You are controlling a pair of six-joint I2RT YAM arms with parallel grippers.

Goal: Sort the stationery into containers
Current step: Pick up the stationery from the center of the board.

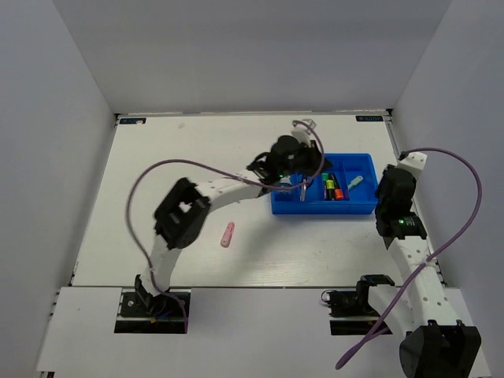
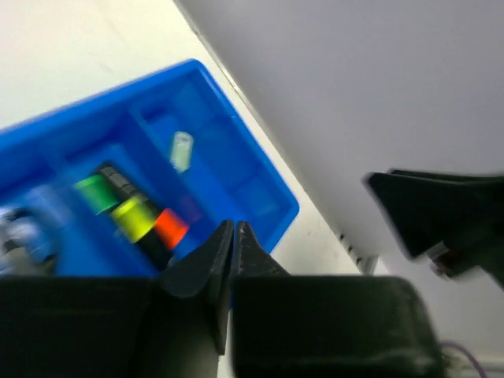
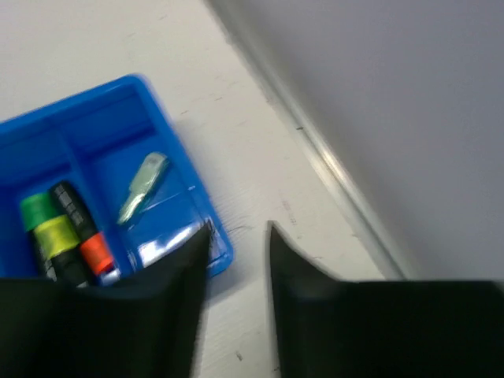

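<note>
We see a bright-blue divided tray (image 1: 323,209) holding three highlighters and a utility knife, with a second knife lying outside it.
In one middle compartment the green highlighter (image 3: 35,211), yellow highlighter (image 3: 53,235) and orange highlighter (image 3: 96,252) lie side by side, their black bodies parallel. The pale green utility knife lies alone, slanted, in the next compartment. We find the pink utility knife on the table (image 1: 157,157), well apart from the tray.

On the white table (image 1: 157,150): blue tray (image 1: 346,209) resting toward the right side; pink utility knife lying flat, well apart, left of the tray.
</note>
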